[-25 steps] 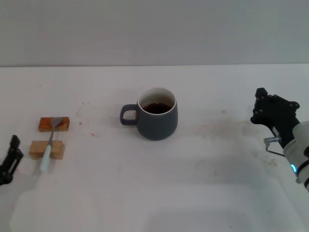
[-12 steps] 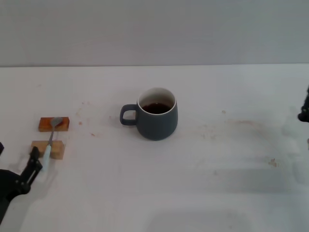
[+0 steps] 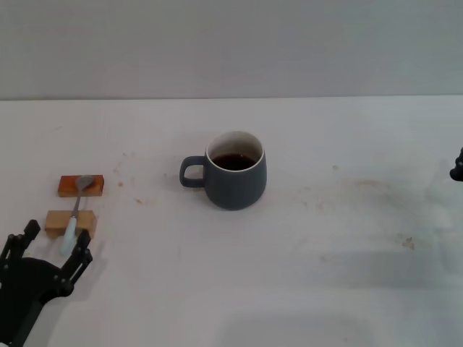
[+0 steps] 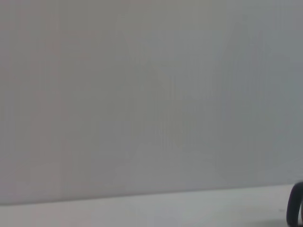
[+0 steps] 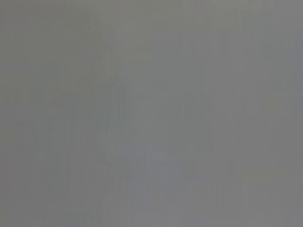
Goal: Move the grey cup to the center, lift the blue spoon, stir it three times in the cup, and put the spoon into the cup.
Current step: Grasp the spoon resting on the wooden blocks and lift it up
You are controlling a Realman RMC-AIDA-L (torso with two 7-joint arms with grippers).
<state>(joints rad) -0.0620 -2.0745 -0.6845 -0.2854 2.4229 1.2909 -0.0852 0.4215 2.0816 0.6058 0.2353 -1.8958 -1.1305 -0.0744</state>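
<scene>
The grey cup [image 3: 235,181] stands upright in the middle of the white table, handle toward the left, dark liquid inside. The blue spoon [image 3: 73,216] lies across two small wooden blocks at the left, metal bowl on the far block, pale blue handle pointing toward me. My left gripper [image 3: 55,245] is open at the near left, just in front of the handle's end and not touching it. Only a dark tip of my right gripper [image 3: 457,168] shows at the right edge, far from the cup. The left wrist view shows only the edge of the cup's handle; neither wrist view shows the spoon.
The far orange-brown block [image 3: 81,186] and the near pale block [image 3: 70,221] hold the spoon off the table [image 3: 325,238]. Faint stains mark the table right of the cup. A grey wall runs behind the table's far edge.
My left gripper has come down and to the right from the left edge to just in front of the spoon's handle. My right arm has drawn back out to the right edge. The cup has not moved.
</scene>
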